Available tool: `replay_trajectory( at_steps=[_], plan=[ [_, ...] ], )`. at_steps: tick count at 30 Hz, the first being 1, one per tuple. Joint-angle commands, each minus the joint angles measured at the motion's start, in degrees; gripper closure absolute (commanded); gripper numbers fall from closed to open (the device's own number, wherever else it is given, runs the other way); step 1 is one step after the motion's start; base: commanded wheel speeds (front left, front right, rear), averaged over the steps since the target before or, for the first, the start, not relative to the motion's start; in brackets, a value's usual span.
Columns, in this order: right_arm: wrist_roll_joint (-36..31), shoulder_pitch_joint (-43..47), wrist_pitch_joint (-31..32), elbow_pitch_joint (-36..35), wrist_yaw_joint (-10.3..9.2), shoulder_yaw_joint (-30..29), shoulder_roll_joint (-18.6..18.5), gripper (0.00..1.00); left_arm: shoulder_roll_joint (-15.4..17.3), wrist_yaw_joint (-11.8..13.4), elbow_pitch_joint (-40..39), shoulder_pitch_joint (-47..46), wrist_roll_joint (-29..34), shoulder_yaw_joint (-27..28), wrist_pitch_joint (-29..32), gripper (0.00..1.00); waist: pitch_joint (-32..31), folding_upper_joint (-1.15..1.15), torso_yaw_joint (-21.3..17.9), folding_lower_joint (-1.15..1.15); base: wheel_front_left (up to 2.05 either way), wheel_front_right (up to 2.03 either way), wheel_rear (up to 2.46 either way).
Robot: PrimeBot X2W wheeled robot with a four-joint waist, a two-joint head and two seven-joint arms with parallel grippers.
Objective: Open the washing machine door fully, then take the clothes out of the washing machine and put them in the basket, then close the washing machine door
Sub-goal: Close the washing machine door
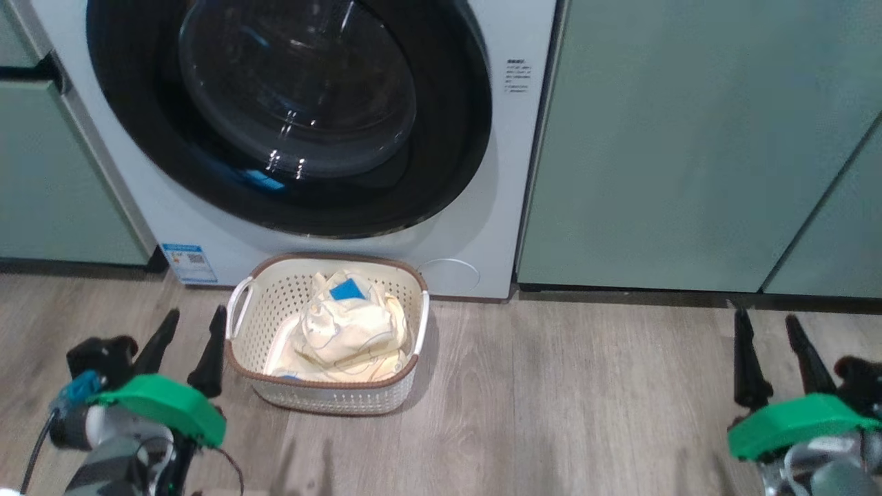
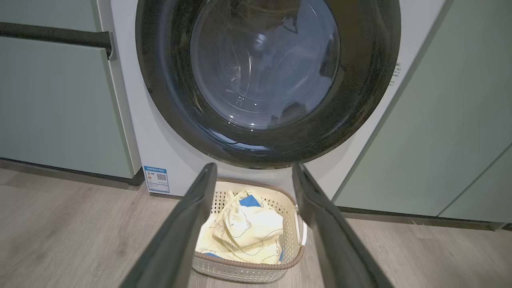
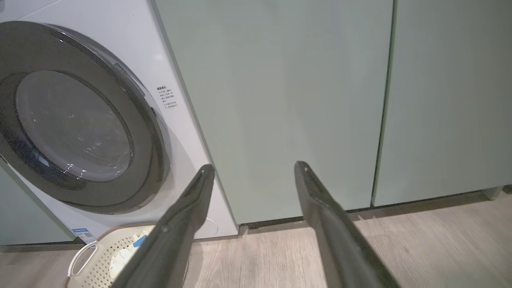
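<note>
The left gripper (image 1: 196, 313) and the right gripper (image 1: 766, 317) hang low over the wood floor (image 1: 586, 386), fingers spread wide, holding nothing. Just ahead of the left gripper sits the basket (image 1: 331, 401), with the clothes (image 1: 344, 334) heaped inside (a blue patch on top). Beyond it, the washing machine door (image 1: 451, 138) lies shut against the washing machine (image 1: 475, 234). The right gripper faces sage-green cabinets (image 1: 689, 138).

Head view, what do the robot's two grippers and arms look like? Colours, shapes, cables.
The left gripper and right gripper each have two long, tapered black fingers rising from a bright green plastic wrist cover. Behind the left cover sit a blue fitting, a thin black cable and a grey forearm.
</note>
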Motion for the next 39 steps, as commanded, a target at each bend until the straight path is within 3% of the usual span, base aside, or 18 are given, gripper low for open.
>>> replay_trajectory(
  at_steps=[1, 12, 39],
  plan=[
    [-0.1, -1.5, -0.4, -1.7, 0.19, 1.3, 0.2, 0.00, 1.5, 0.0, -1.6, -1.9, 0.5, 2.7, -0.4, 0.00, -0.3, -0.01, -0.3, 0.01, 0.00, 0.00, 0.00],
    [0.0, 1.4, -0.4, -0.9, 0.19, 1.6, 0.2, 0.00, -0.5, 0.0, -1.3, -0.7, 2.2, 3.6, -0.4, 0.00, -0.8, -0.01, 0.3, 0.01, 0.00, 0.00, 0.00],
    [-0.6, 1.4, -0.4, -1.8, 0.19, 0.9, 0.2, 0.00, -1.0, 0.0, -0.9, -0.6, 6.6, 5.7, -0.4, 0.00, -0.6, -0.01, 1.7, 0.01, 0.00, 0.00, 0.00]
  ],
)
